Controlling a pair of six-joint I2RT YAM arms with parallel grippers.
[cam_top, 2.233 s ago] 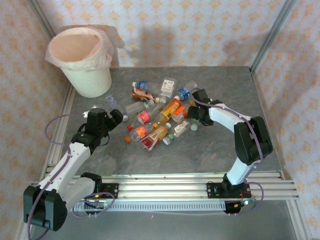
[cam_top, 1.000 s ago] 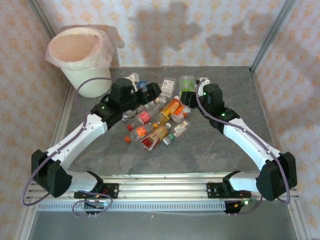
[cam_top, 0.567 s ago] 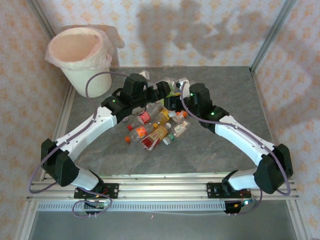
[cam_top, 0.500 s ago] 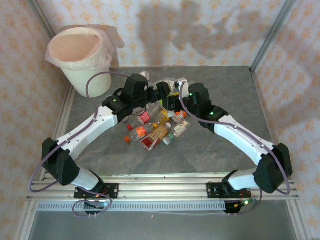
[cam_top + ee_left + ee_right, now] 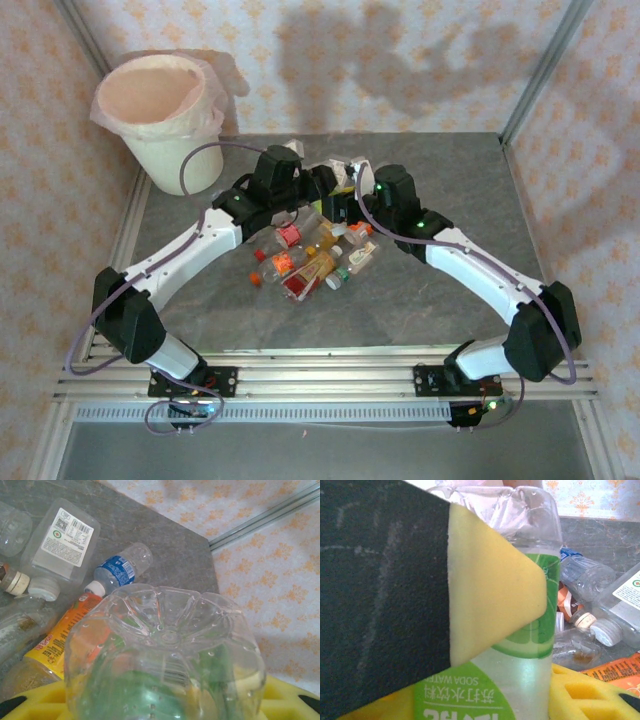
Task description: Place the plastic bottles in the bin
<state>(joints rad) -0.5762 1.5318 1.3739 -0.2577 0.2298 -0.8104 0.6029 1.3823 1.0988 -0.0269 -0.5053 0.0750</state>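
A clear plastic bottle with a green soda-water label (image 5: 535, 645) hangs above the pile, held by my right gripper. My right gripper (image 5: 532, 675) is shut on its labelled body, its yellow pads (image 5: 490, 590) pressed on it. My left gripper (image 5: 162, 707) is closing on the same bottle (image 5: 165, 645), whose ribbed base faces the camera. From above, the left gripper (image 5: 328, 185) and right gripper (image 5: 362, 185) meet at the bottle (image 5: 346, 172). Several more plastic bottles (image 5: 305, 262) lie below them. The bin (image 5: 188, 160), white with a pink liner, stands at the far left corner.
Under the held bottle lie a blue-labelled bottle (image 5: 117, 570), a flat clear one with a white label (image 5: 65, 537) and an orange-labelled one (image 5: 52, 642). Patterned walls close the table's back and sides. Bare grey table (image 5: 470, 180) spreads right of the pile.
The right arm lifted the green-labelled bottle up from the pile. The left arm swung over from the left, and its open jaws are now closing on that bottle.
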